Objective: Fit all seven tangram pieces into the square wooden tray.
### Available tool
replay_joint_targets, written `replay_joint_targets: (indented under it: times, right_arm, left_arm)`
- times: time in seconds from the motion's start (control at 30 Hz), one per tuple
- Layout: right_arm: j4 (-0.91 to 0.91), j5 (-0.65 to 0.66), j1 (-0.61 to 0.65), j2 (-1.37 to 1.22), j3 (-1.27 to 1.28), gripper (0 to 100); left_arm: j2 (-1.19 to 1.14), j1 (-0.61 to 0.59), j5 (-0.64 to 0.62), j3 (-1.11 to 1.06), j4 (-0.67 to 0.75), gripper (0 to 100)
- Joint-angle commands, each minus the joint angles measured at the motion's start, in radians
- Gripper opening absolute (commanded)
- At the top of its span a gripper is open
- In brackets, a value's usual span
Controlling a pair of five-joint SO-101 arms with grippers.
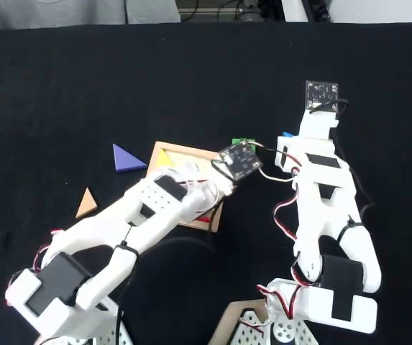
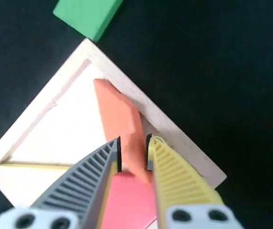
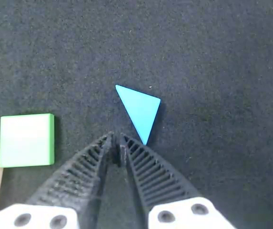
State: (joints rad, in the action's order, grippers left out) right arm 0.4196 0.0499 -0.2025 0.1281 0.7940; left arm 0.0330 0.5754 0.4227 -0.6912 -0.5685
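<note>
- One tray (image 2: 174,125) on the black bench (image 1: 62,86); seven pieces in all.
- Three pieces at the tray: a yellow piece (image 2: 31,165), a red piece (image 2: 126,200), and an orange piece (image 2: 119,114) lying along the rim, grasped by the left fingers (image 2: 169,167).
- Four pieces on the bench: a green square (image 3: 26,140), a blue triangle (image 3: 138,112), a purple triangle (image 1: 125,158) and a tan triangle (image 1: 85,203).
- Right fingers (image 3: 146,162) are clenched and empty, their tips just beside the blue triangle.

- The square wooden tray (image 1: 191,151) lies on the black bench (image 1: 47,86) with a yellow piece (image 1: 164,157) inside it.
- The left arm (image 1: 144,208) lies across the tray.
- A purple triangle (image 1: 124,157) and a tan triangle (image 1: 85,204) lie outside the tray.
- A green piece (image 1: 243,143) sits near the tray corner.
- A blue piece (image 1: 287,134) shows beside the right arm (image 1: 321,194).
</note>
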Motion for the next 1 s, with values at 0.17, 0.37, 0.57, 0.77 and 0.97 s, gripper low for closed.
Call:
replay_joint_targets:
  times: [0.17, 0.37, 0.57, 0.77, 0.97]
  right_arm:
    - [-0.023, -0.003, -0.011, 0.004, -0.054, 1.1]
    - [-0.023, -0.003, -0.012, 0.004, -0.054, 1.1]
    - [-0.023, -0.003, -0.012, 0.004, -0.054, 1.1]
    - [-0.023, -0.003, -0.012, 0.004, -0.054, 1.1]
    - [-0.023, -0.003, -0.012, 0.004, -0.054, 1.1]
  left_arm:
    - [0.054, 0.019, -0.015, 0.082, -0.058, 12]
    - [0.127, -0.130, -0.014, 0.073, 0.060, 11]
    - [0.044, -0.150, -0.015, 0.005, 0.275, 11]
    - [-0.057, -0.110, -0.041, 0.005, 0.411, 11]
    - [-0.135, -0.091, -0.077, 0.062, 0.433, 11]
